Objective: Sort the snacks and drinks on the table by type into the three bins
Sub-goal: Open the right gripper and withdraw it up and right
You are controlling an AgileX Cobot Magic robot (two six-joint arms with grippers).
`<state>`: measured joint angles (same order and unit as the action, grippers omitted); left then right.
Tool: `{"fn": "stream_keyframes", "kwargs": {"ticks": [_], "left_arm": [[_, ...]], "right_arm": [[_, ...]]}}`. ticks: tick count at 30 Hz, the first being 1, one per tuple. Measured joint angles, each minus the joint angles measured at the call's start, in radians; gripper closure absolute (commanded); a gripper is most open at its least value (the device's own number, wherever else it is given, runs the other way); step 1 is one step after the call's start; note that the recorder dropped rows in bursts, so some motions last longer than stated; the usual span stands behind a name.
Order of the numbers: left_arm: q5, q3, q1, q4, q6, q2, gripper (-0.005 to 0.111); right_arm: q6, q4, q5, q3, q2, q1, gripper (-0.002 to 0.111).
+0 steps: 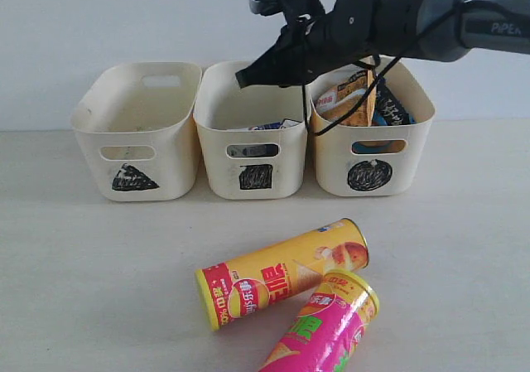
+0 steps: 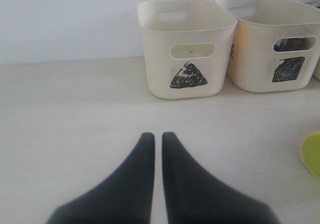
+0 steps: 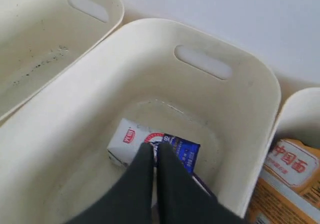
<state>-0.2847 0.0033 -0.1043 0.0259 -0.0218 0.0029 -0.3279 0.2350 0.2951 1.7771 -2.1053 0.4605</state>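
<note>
The right pincer point(image 1: 245, 77), pressed together on nothing, is hovering over the square-marked bin point(image 1: 217, 161), where the white and blue carton point(image 3: 131, 140) is lying. Crinkly bags point(image 1: 358, 99) are filling the circle bin point(image 1: 331, 161). The yellow tube point(image 1: 281, 274) and pink tube point(image 1: 327, 330) are lying touching on the table point(image 1: 83, 264), probably destined for the triangle bin point(image 1: 95, 144). The left pincer point(image 2: 157, 137) is idling, pressed together.

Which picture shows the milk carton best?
The right wrist view: it looks down into the middle bin, where the white-and-blue carton lies. The exterior view shows just a sliver above the rim. The left wrist view shows nothing clear of it.
</note>
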Motion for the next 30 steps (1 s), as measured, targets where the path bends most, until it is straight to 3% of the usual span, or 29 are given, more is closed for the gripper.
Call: {"fn": "stream_keyframes", "kwargs": {"ticks": [30], "left_arm": [[0.000,0.000,0.000,0.000,0.000,0.000,0.102]], "right_arm": [[-0.033,-0.014,0.027,-0.439,0.459,-0.440,0.108]]}}
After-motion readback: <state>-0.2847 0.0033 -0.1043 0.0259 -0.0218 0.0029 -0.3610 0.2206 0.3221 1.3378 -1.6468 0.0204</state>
